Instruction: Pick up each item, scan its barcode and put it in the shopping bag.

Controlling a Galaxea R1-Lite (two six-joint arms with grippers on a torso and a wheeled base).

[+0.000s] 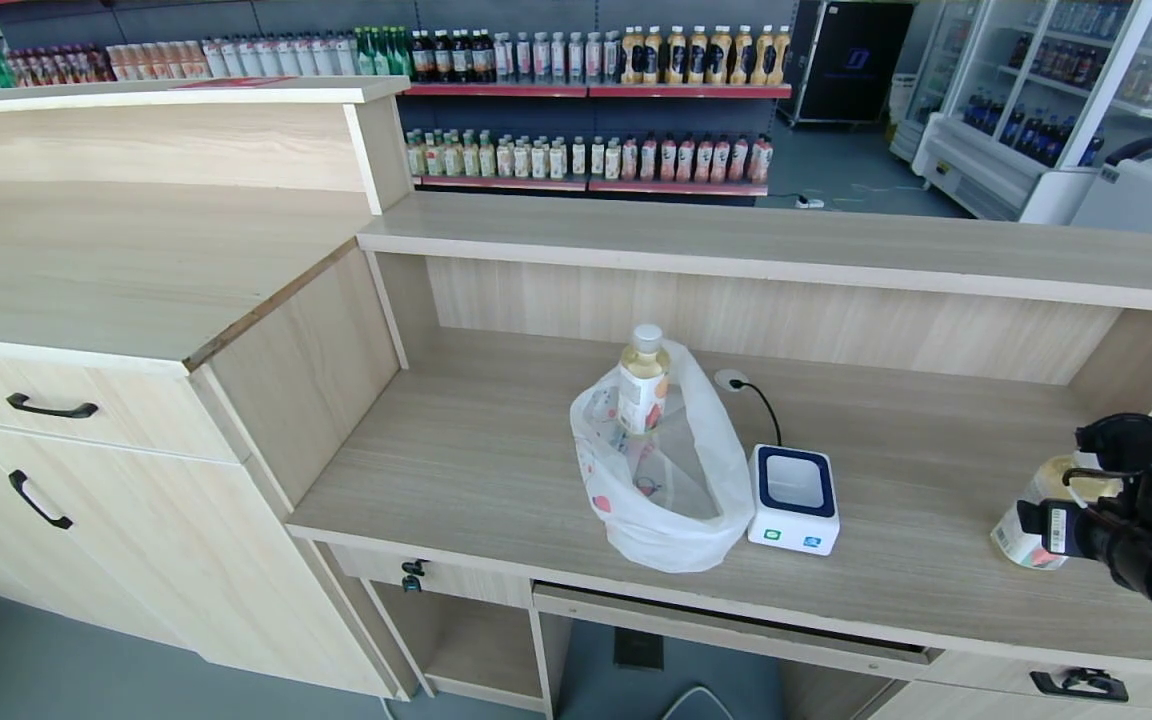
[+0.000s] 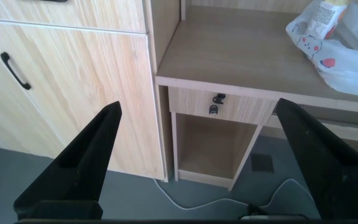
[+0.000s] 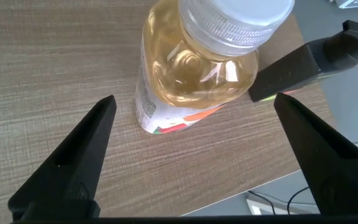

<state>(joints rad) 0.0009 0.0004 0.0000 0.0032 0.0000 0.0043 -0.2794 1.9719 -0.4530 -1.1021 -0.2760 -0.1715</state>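
A white shopping bag [image 1: 671, 500] stands mid-counter with a pale tea bottle [image 1: 643, 385] upright inside it. The white barcode scanner [image 1: 793, 497] with its dark-rimmed window sits against the bag's right side. At the counter's right end stands a second bottle [image 1: 1028, 520] of amber drink with a white cap [image 3: 238, 15]. My right gripper [image 1: 1064, 505] is open right beside it. In the right wrist view this bottle [image 3: 194, 68] sits between and just ahead of the spread fingers [image 3: 73, 168]. My left gripper [image 2: 199, 104] is open and holds nothing, high in front of the counter.
A taller cabinet [image 1: 116, 270] with drawers [image 2: 73, 93] stands left of the counter. A raised back ledge [image 1: 786, 245] runs behind the work surface. The scanner's cable [image 1: 761, 400] runs to a hole at the back. Shelves of drinks [image 1: 586, 110] fill the room behind.
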